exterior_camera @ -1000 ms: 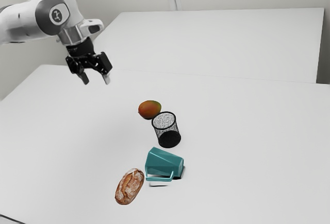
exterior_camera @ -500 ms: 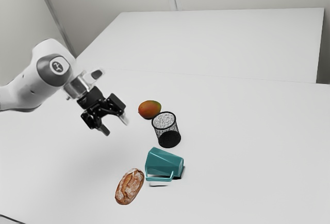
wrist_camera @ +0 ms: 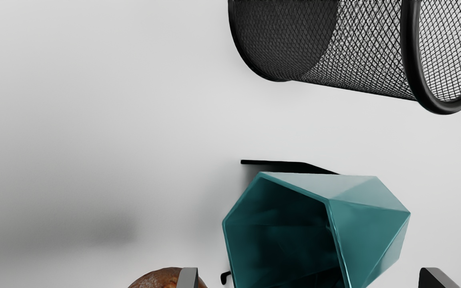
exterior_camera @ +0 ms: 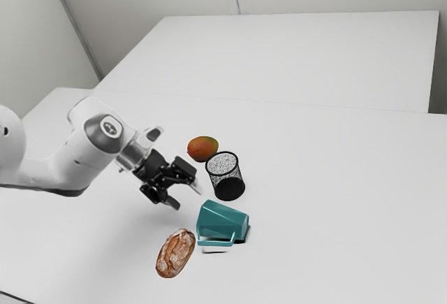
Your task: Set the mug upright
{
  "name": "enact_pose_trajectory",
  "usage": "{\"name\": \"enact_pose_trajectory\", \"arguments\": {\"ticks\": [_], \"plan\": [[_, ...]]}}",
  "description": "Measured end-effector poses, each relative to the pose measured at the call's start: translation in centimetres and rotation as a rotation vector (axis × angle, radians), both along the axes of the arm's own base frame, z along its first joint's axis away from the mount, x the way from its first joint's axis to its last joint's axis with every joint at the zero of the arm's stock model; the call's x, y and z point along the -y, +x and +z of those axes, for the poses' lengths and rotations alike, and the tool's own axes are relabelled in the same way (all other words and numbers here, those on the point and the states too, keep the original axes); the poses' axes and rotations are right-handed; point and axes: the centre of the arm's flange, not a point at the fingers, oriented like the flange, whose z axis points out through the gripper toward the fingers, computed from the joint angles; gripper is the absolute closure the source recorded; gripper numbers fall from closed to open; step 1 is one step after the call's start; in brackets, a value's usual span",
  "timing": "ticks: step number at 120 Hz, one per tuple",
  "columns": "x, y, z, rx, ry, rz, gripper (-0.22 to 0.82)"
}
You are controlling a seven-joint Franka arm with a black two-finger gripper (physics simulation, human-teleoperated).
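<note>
- round emblem on the arm, too small to read
- teal faceted mug lying on its side
- gripper with its fingers apart

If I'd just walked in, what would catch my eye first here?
Probably the teal faceted mug, the strongest cool colour on the white table, lying on its side beside a crusty bread loaf. Next, the white arm reaching in from the exterior view's left, its black pincer open above the table near the mug.
</note>
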Motion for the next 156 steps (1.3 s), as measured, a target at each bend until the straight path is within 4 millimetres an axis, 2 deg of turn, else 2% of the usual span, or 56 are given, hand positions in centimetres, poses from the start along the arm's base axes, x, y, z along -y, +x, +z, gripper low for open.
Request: {"name": "enact_pose_trajectory", "arguments": {"ticks": [25,77,106,144,156], "plan": [[0.3,-0.4,-1.8,0.056,-0.063,0.035,0.00],[2.6,-0.6,-2.3,0.177,-0.173,-0.044,0.00],[3.4,-2.4,-3.6,0.188,-0.227,-0.082,0.00],[5.1,-2.7,-3.8,0.232,-0.260,-0.137,0.00],[5.5,-2.7,-3.8,0.245,-0.266,-0.148,0.04]]}}
